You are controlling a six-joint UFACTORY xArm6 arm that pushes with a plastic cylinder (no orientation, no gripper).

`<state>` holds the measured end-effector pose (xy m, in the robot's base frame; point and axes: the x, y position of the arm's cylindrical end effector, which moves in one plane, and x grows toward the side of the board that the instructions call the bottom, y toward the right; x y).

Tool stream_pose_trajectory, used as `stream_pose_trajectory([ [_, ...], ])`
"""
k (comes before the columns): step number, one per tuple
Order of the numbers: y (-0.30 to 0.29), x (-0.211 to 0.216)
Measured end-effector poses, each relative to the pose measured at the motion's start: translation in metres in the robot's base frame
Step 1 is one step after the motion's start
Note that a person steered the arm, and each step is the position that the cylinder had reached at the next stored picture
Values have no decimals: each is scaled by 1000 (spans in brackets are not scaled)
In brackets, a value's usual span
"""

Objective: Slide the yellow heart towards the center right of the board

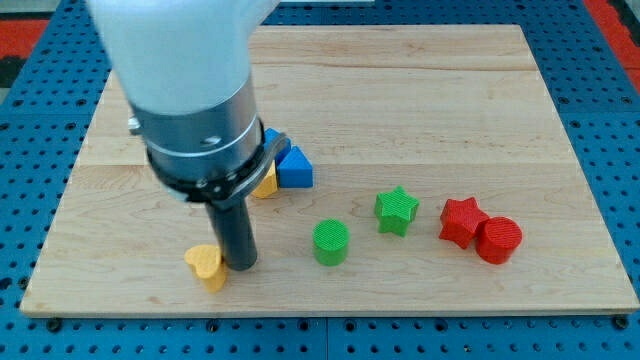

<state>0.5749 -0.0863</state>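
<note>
Tool point(240, 266) touching yellow heart's point(205, 266) right side

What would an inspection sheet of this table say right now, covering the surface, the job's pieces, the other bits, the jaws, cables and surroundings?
Surface: pale wooden board, flat.
Job's things: yellow heart near the view's bottom left, touching my tip on its right side.
Clutter: green cylinder, green star, red star against red cylinder; blue block and another yellow block partly hidden behind the arm.
Jaws: none; a straight dark rod.
Cables: nothing seen.
Surroundings: blue perforated base around the board.
</note>
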Motion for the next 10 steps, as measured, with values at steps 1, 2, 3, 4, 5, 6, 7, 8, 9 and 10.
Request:
stream_pose_trajectory([
  [1,47,2],
  [2,94,-1],
  [3,124,-6],
  [4,131,5],
  [5,75,40],
  [6,41,44],
  [7,-41,31],
  [8,-66,-2],
  [9,-74,-19],
  [10,-95,-42],
])
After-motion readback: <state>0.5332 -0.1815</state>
